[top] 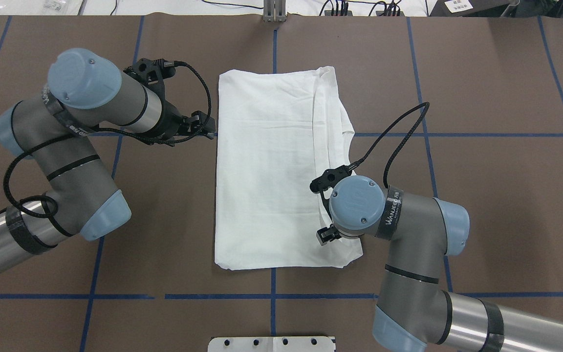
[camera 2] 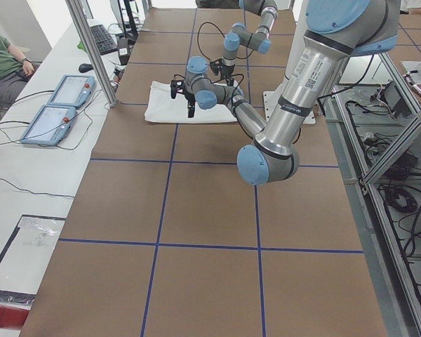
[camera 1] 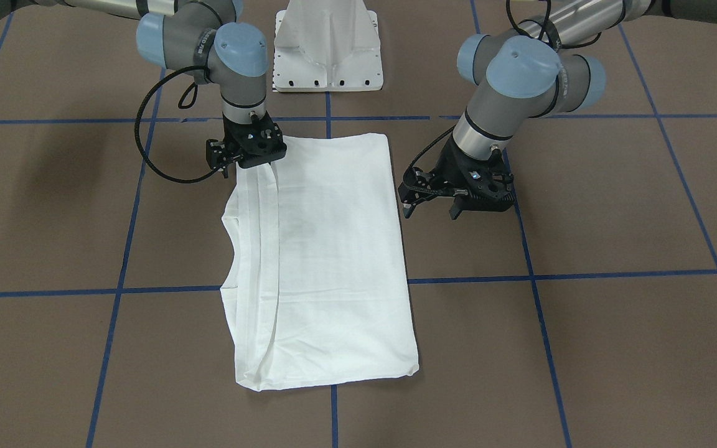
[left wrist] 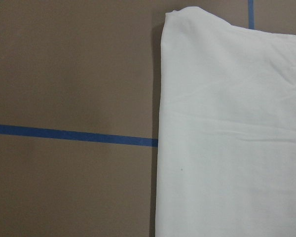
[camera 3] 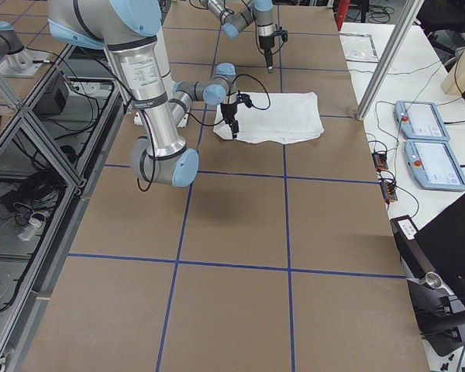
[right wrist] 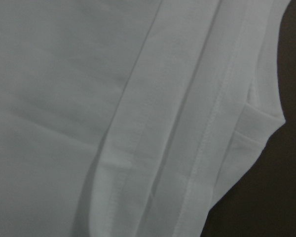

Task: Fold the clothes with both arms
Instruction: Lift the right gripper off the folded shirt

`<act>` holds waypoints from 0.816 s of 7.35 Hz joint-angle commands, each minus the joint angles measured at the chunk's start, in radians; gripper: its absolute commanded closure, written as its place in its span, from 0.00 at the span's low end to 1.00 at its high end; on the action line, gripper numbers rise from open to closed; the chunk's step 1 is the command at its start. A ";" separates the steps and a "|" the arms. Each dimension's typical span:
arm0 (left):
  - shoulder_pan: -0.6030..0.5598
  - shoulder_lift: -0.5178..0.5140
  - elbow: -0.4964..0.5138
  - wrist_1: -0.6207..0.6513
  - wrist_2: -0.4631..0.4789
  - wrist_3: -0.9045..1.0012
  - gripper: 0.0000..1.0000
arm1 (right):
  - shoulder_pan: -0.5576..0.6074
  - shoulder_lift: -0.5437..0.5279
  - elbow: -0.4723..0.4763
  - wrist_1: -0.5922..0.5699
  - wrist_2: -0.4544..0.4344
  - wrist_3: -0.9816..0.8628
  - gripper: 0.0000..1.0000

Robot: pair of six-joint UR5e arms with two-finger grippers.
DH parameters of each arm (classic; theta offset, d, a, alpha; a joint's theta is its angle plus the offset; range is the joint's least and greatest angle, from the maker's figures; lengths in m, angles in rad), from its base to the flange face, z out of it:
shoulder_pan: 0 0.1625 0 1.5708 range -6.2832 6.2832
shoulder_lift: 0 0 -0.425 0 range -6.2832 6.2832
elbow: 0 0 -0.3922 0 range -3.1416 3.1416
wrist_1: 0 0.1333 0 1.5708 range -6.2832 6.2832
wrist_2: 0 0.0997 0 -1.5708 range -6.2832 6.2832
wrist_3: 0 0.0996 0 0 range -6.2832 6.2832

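Left pincer (camera 1: 432, 211) wide beside T-shirt (camera 1: 333, 249) | right pincer (camera 1: 257, 158) over its corner, cannot tell

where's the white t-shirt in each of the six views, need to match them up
Front-facing: T-shirt centre, neck notch on view's left.
Overhead: T-shirt centre, notch on view's right.
Exterior left: small, upper middle.
Exterior right: upper middle.
Left wrist: fills the right half.
Right wrist: fills nearly all.
Landmark: blue tape line running under it, also overhead and left wrist.
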 commanded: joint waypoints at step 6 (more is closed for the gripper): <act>0.001 -0.010 0.000 -0.001 0.000 0.000 0.00 | 0.048 -0.135 0.111 -0.012 0.009 -0.011 0.00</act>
